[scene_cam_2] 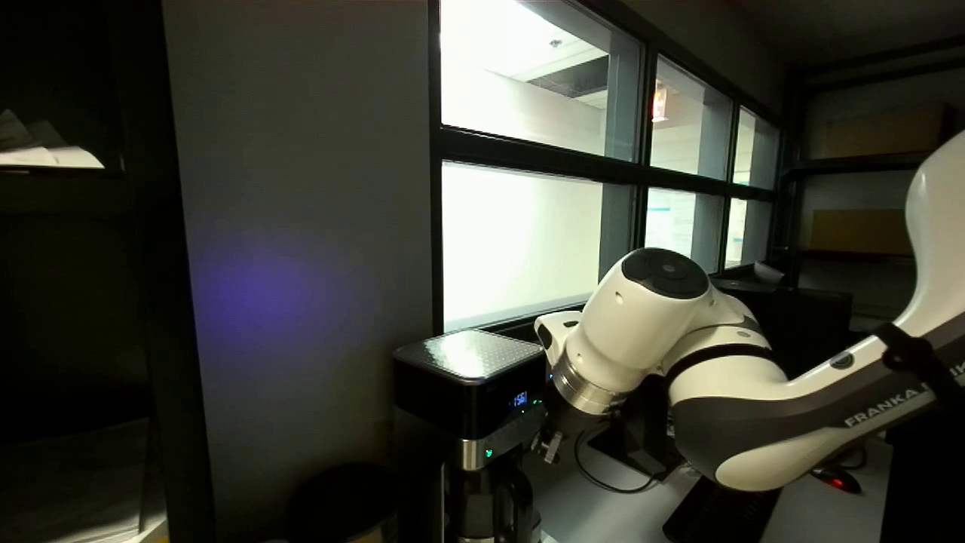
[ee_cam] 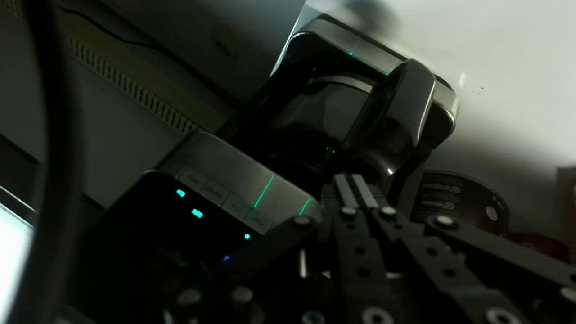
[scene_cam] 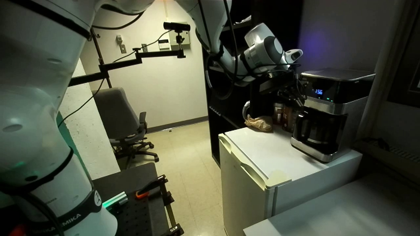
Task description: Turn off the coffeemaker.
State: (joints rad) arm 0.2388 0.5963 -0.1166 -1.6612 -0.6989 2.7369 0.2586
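The black-and-silver coffeemaker (scene_cam: 356, 87) stands on a white cabinet, its front display lit with blue digits and small green lights. Its shiny top panel (scene_cam_2: 475, 354) shows in both exterior views. In the wrist view a silver strip (ee_cam: 225, 157) carries a row of flat buttons (ee_cam: 213, 191), with green lights beside them on the black panel. The carafe handle (ee_cam: 400, 117) lies just beyond my gripper (ee_cam: 355, 180), which is shut with its pads together and nothing between them. The fingertips are by the strip's handle-side end; whether they touch the machine I cannot tell.
On the white cabinet (scene_cam: 272, 154), a crumpled paper bag (scene_cam: 259, 123) and a jar (scene_cam: 279, 113) sit beside the coffeemaker. A dark round canister (ee_cam: 459, 198) is close to the gripper in the wrist view. A white table (scene_cam: 338, 209) stands in front of the cabinet.
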